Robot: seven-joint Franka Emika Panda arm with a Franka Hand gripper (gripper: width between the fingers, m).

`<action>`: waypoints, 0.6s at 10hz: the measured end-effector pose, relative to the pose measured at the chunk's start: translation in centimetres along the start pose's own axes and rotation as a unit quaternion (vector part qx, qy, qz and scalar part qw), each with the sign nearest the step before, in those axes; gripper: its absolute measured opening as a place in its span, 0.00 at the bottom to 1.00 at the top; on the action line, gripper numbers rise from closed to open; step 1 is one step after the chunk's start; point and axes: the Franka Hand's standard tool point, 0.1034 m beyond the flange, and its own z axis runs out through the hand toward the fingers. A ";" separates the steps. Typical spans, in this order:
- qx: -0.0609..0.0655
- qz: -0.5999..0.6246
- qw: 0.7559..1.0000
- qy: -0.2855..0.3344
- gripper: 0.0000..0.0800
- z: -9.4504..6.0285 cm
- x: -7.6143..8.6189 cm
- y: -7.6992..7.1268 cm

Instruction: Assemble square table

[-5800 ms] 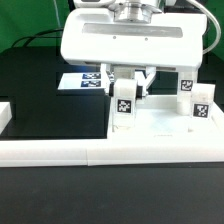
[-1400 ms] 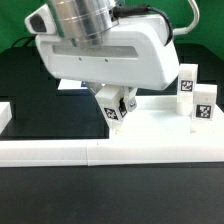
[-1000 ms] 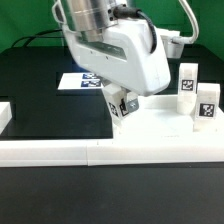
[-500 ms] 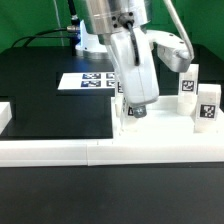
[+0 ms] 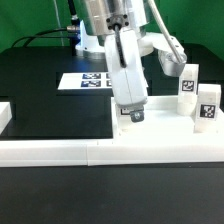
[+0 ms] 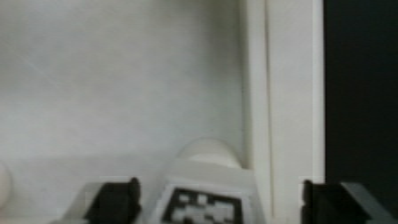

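The square tabletop (image 5: 165, 130) lies flat at the exterior view's right, a white slab. My gripper (image 5: 133, 116) points straight down at its near-left corner, around a short white tagged leg (image 6: 210, 192) that stands upright there. In the wrist view my gripper (image 6: 217, 203) has one dark finger (image 6: 118, 200) on each side of the leg, with a gap on both sides, so it is open. The hand hides most of this leg in the exterior view. Two more tagged legs (image 5: 187, 80) (image 5: 205, 108) stand upright on the slab's right side.
The marker board (image 5: 85, 80) lies on the black table behind the slab. A long white border rail (image 5: 90, 152) runs along the front, and another white rail piece (image 5: 5, 115) sits at the exterior view's left. The slab's edge (image 6: 285, 100) borders black table (image 6: 365, 100).
The hand has turned about its vertical axis over the leg. The leg has stayed at the same corner.
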 end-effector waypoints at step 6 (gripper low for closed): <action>-0.027 -0.287 0.957 0.000 0.81 -0.2 -0.7 0.1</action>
